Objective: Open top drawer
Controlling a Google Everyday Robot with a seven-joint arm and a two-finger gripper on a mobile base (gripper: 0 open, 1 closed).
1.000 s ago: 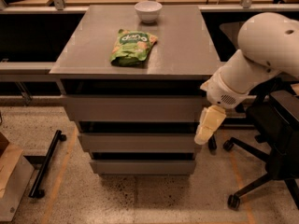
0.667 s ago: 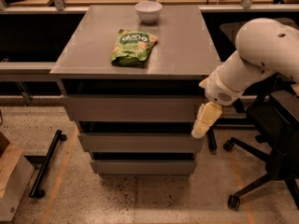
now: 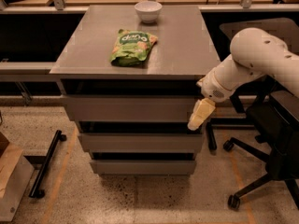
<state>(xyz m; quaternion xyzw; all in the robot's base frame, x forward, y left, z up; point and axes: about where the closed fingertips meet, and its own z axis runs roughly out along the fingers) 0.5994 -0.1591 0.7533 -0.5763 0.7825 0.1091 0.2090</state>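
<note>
The top drawer (image 3: 131,109) is the widest grey front of a three-drawer cabinet, right under the grey tabletop (image 3: 187,55). A dark gap shows above its front panel. My gripper (image 3: 199,116), cream-coloured on a white arm (image 3: 252,64), hangs at the right end of the top drawer's front. Its tip reaches down to the gap above the middle drawer (image 3: 140,143). I cannot tell whether it touches the panel. The bottom drawer (image 3: 142,167) is the narrowest front.
A green snack bag (image 3: 133,45) and a white bowl (image 3: 148,10) sit on the tabletop. A black office chair (image 3: 275,143) stands close on the right, behind my arm. A black wheeled bar (image 3: 44,164) and a cardboard box (image 3: 11,183) lie on the floor at the left.
My gripper has moved left and slightly down, from beside the cabinet's right edge onto the right end of the top drawer's front. The drawers have not moved.
</note>
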